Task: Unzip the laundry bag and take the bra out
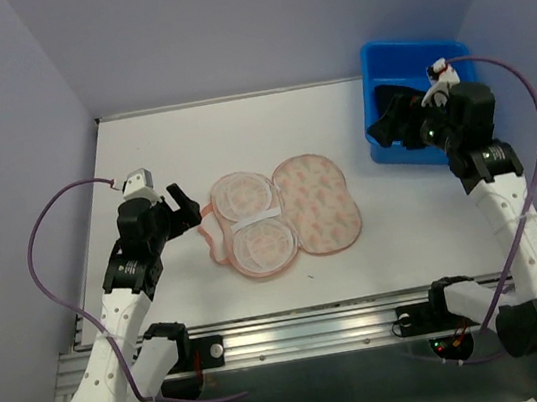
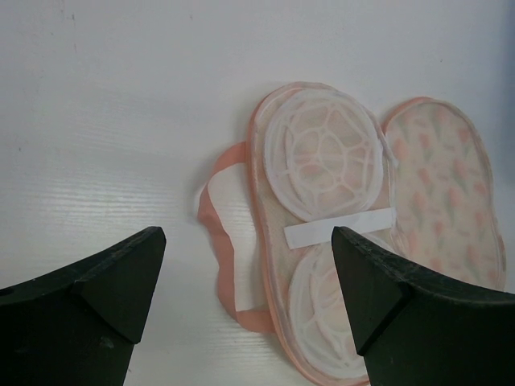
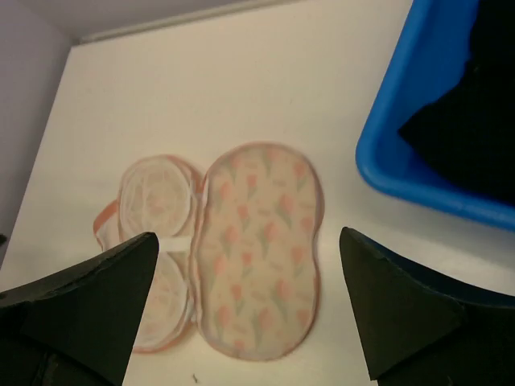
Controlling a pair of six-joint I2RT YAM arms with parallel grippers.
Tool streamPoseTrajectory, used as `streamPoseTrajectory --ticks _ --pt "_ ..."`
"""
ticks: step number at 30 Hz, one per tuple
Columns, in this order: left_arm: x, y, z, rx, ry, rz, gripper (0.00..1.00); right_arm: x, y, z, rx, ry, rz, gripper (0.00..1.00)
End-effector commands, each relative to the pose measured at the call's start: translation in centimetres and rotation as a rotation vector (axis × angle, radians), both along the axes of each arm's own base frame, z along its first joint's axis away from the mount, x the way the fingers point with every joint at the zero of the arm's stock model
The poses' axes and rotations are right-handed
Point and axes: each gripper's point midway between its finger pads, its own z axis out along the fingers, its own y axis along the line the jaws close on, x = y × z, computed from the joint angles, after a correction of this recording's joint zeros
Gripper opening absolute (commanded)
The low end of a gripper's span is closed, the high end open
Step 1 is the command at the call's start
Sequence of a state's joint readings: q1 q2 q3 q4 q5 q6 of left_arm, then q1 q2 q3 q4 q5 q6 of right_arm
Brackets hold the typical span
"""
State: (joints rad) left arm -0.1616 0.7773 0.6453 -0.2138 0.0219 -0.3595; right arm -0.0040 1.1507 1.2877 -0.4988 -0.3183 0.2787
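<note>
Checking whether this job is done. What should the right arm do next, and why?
Probably lift the right gripper clear of the tub and draw it back: the bag lies unzipped and spread open on the table, the bra sits in the tub, and the gripper is open and empty.

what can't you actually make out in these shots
- Black soft fabric garment in the blue plastic tub: right wrist view, cut by the frame edge; top view, right gripper overlaps it.
- Cream floral two-lobed case, lower lobe: left wrist view, behind the left gripper's finger and bottom edge.
- Zip slider: too small anywhere.
</note>
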Motion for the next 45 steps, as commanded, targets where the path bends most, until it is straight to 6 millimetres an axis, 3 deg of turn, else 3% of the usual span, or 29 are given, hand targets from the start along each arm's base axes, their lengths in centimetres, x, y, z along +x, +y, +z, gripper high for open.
streamPoseTrajectory --ticks 1,2,3,7,12,15,19,24,30,34,41,45 --pt "0.2 0.3 1.0 0.011 -0.055 0.007 0.97 -2.5 2.6 -4.6 0.102 0.044 0.047 1.00" --pt "0.2 0.5 1.0 0.012 -0.057 0.014 0.97 -3.1 3.2 -4.7 0.112 0.021 0.065 1.00" --pt "0.2 0.9 1.1 0.024 -0.060 0.036 0.97 -4.1 4.5 -7.6 0.115 0.080 0.101 1.00" --pt "0.2 1.1 1.2 0.026 -0.066 0.048 0.97 -4.9 6.1 -12.3 0.085 0.144 0.120 0.99" --pt "0.2 1.3 1.0 0.030 -0.058 0.055 0.97 -3.9 7.2 -15.9 0.054 0.202 0.124 0.94" --pt "0.2 1.4 0.8 0.034 -0.052 0.066 0.97 -2.5 7.6 -17.6 0.000 0.221 0.101 0.87" --pt "0.3 1.5 0.4 0.039 -0.037 0.066 0.97 -0.3 7.9 -20.1 -0.078 0.265 0.086 0.63" --pt "0.3 1.6 0.4 0.042 -0.036 0.075 0.97 1.3 8.0 -23.1 -0.151 0.307 0.056 0.50" --pt "0.4 1.6 0.2 0.043 -0.029 0.073 0.97 2.6 8.3 -24.9 -0.175 0.328 0.040 0.43" --pt "0.3 1.6 0.2 0.043 -0.029 0.071 0.97 2.8 8.5 -27.2 -0.216 0.374 0.031 0.40" --pt "0.3 1.5 0.2 0.042 -0.028 0.069 0.97 3.1 7.7 -28.7 -0.254 0.396 -0.005 0.29" --pt "0.3 1.5 0.3 0.042 -0.031 0.069 0.97 3.0 7.2 -28.8 -0.272 0.394 -0.026 0.28"
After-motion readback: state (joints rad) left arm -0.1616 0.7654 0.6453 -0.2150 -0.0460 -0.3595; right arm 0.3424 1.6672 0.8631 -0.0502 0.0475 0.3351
